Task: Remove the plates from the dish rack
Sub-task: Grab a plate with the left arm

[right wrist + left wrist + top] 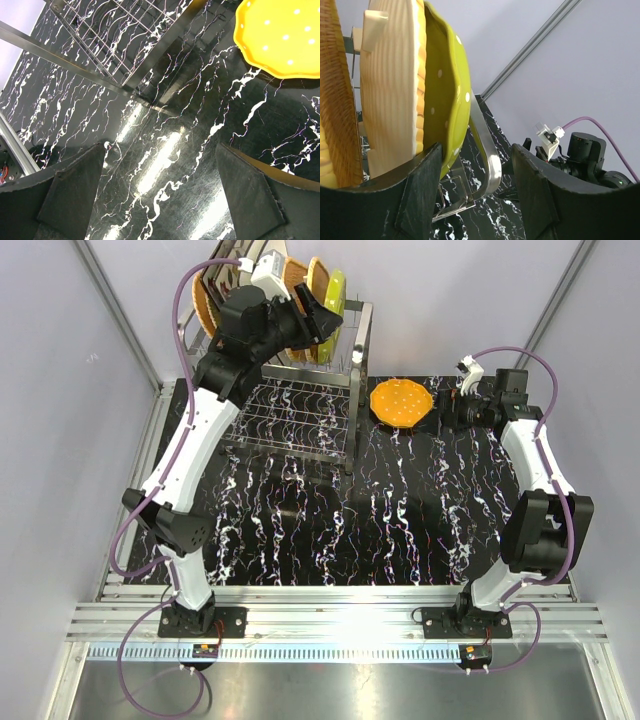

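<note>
The steel dish rack [352, 430] stands at the back of the table. Upright in its top tier are orange-tan wicker plates [316, 278] and a green dotted plate [336, 290] at the right end. My left gripper [318, 318] is open at that end. In the left wrist view, the green plate [445, 85] sits just inside my left finger [420, 195], next to a wicker plate [390, 90], and the rack's steel bar [487, 160] runs between the jaws. An orange dotted plate [402, 402] lies flat on the table. My right gripper [447, 410] is open and empty beside it.
The rack's wire grid lower shelf [125, 30] shows at the upper left of the right wrist view, the orange plate [280, 40] at the upper right. More wicker plates [205, 300] stand at the rack's left end. Grey walls enclose the black marbled table [330, 530].
</note>
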You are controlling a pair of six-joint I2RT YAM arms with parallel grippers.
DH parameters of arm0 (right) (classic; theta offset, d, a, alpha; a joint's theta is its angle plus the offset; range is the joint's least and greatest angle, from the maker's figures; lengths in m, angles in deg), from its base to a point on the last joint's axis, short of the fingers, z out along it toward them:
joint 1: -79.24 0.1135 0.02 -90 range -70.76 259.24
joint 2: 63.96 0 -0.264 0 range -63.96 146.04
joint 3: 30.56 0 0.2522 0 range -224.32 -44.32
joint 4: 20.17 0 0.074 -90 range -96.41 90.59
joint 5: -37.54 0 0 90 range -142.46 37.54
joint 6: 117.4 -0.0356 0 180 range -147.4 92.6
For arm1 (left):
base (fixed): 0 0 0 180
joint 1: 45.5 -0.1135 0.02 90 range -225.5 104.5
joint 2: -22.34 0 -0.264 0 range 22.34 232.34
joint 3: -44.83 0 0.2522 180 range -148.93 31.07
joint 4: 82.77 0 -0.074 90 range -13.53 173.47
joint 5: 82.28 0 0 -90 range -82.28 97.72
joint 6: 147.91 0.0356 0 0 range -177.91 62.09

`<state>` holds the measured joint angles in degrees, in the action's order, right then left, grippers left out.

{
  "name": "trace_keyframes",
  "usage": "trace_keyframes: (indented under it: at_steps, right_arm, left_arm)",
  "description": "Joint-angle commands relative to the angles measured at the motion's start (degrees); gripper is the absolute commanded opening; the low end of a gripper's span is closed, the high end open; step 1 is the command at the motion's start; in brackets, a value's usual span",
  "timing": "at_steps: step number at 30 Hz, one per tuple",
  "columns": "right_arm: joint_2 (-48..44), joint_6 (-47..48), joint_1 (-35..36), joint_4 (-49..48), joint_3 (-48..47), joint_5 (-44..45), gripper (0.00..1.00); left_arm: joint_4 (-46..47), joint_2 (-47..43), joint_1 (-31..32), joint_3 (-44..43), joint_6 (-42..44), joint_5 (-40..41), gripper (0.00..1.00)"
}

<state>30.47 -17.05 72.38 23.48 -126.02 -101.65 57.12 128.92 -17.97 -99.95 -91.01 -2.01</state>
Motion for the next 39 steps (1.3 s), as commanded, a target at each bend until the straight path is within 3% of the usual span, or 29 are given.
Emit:
trace_keyframes:
  at_steps: [1,27,39]
  right_arm:
    - [-2.85,-0.33,0.17,-0.97,0.13,-1.26,1.00]
    - [-3.82,-0.59,0.17,-0.97,1.18,-1.52,1.00]
    - [-4.08,-0.77,0.17,-1.06,1.62,-1.44,1.00]
  left_arm:
    - [-1.69,0.90,-0.19,-1.43,3.30,2.62,0.60]
    - [-3.80,4.86,0.42,-3.28,14.55,8.68,0.53]
    - [-3.27,4.07,0.51,-3.01,14.38,10.36,0.66]
